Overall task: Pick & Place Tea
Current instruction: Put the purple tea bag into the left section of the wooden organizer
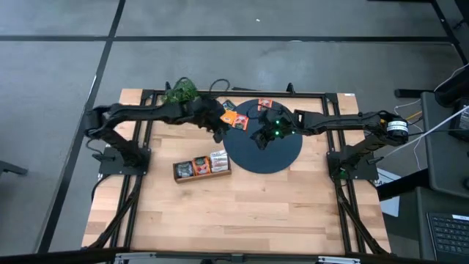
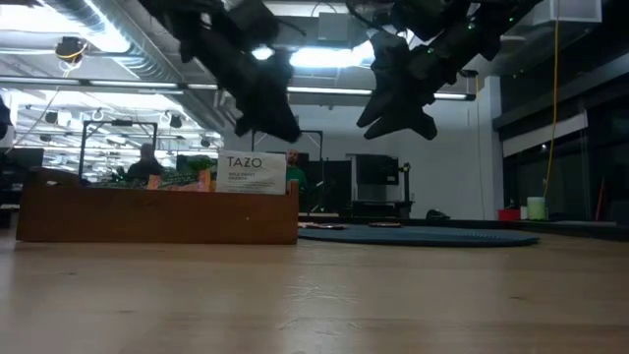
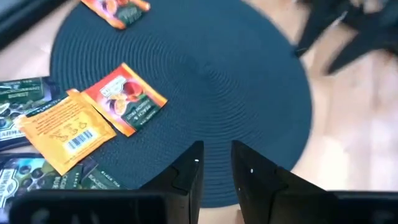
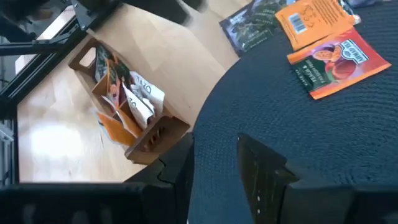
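Several small square tea sachets (image 1: pixel 233 117) lie at the far left of the dark round disc (image 1: pixel 267 154), some partly on the wood. In the left wrist view I see an orange sachet (image 3: pixel 65 127), a red-orange one (image 3: pixel 124 99) and dark ones (image 3: pixel 22 102). My left gripper (image 3: pixel 216 165) hovers open over the disc's left edge (image 1: pixel 220 132) and holds nothing. My right gripper (image 4: pixel 214 163) hovers open over the disc's middle (image 1: pixel 260 139), also empty. Both hang above the table in the low view.
A wooden compartment tray (image 1: pixel 201 167) with sachets standing in it (image 4: pixel 127 102) sits on the table just left of the disc; a white TAZO sachet (image 2: pixel 256 173) sticks up from it. A green plant (image 1: pixel 181 93) stands at the far edge. Bare wood lies toward the near edge.
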